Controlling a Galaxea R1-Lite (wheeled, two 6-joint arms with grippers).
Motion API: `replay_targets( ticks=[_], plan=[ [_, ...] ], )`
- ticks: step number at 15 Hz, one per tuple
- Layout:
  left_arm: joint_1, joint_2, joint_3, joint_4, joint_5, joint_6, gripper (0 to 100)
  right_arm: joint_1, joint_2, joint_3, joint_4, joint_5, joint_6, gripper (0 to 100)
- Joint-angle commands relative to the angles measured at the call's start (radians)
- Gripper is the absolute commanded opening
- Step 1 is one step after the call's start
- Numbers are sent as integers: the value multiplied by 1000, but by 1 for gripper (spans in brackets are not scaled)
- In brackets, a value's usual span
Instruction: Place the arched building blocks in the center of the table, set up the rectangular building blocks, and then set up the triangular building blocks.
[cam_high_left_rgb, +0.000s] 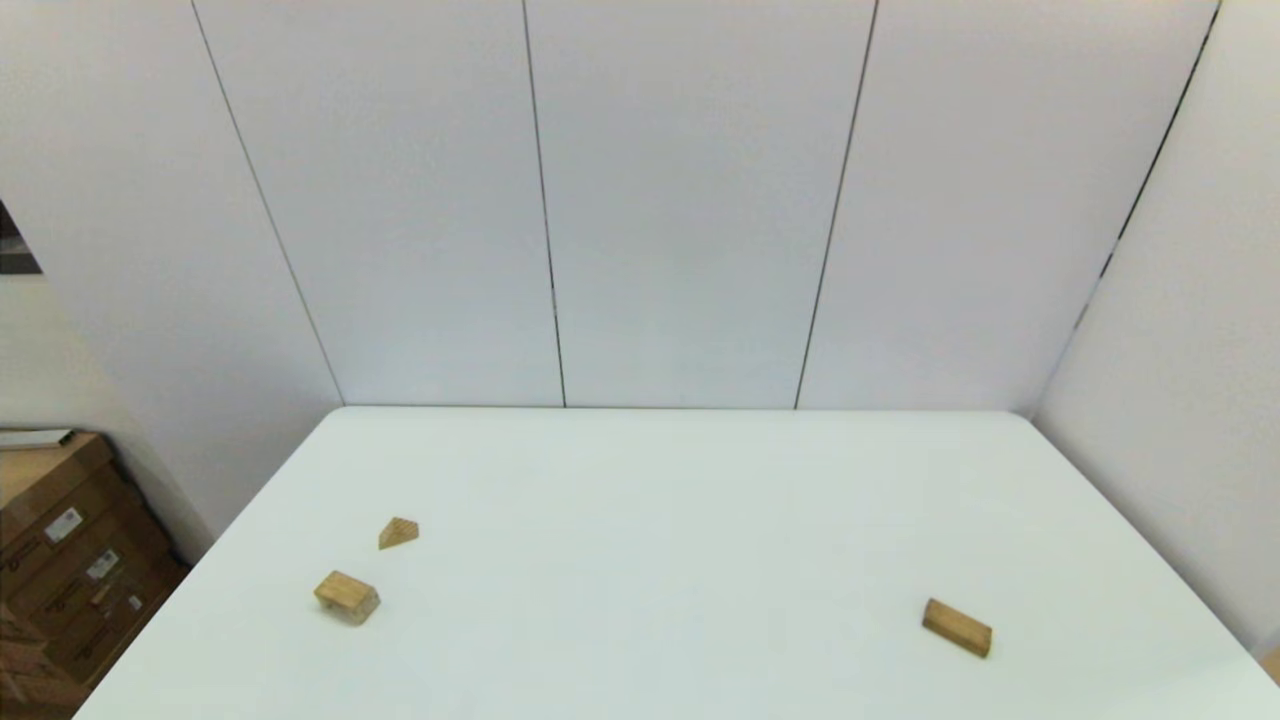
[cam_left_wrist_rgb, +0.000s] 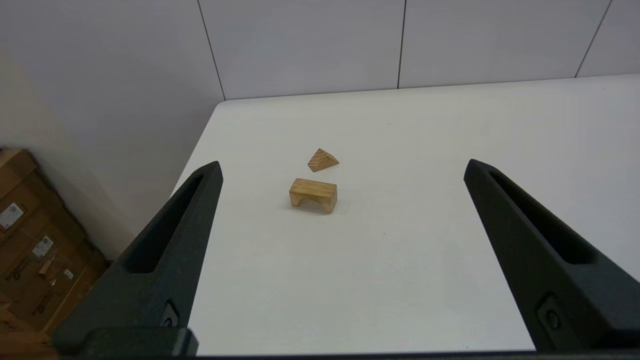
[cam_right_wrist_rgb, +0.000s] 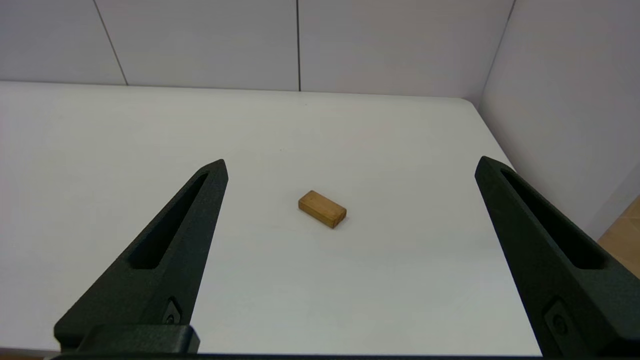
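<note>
On the white table (cam_high_left_rgb: 660, 500), from left: arched block (cam_high_left_rgb: 347, 597) near-left, just beside the triangular wedge (cam_high_left_rgb: 398, 532), awaiting the wide-open left gripper (cam_left_wrist_rgb: 342, 170), best squeezed across its flat sides; rectangular slab (cam_high_left_rgb: 957, 627) lying flat near-right, before the equally wide-open right gripper (cam_right_wrist_rgb: 350, 167).
</note>
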Motion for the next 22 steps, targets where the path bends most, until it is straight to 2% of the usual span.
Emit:
replay_targets(
  ticks=[1, 15, 17, 19, 22],
  plan=[
    [0, 2, 0, 0, 0, 0, 100, 0, 1, 0, 0, 1, 0, 100],
    [0, 2, 0, 0, 0, 14, 100, 0, 1, 0, 0, 1, 0, 100],
    [0, 9, -31, 32, -3, 14, 100, 0, 1, 0, 0, -1, 0, 100],
    [0, 161, -190, 143, -3, -6, 100, 0, 1, 0, 0, -1, 0, 100],
    [0, 618, -420, 173, 6, -208, 100, 0, 1, 0, 0, -1, 0, 100]
  ],
)
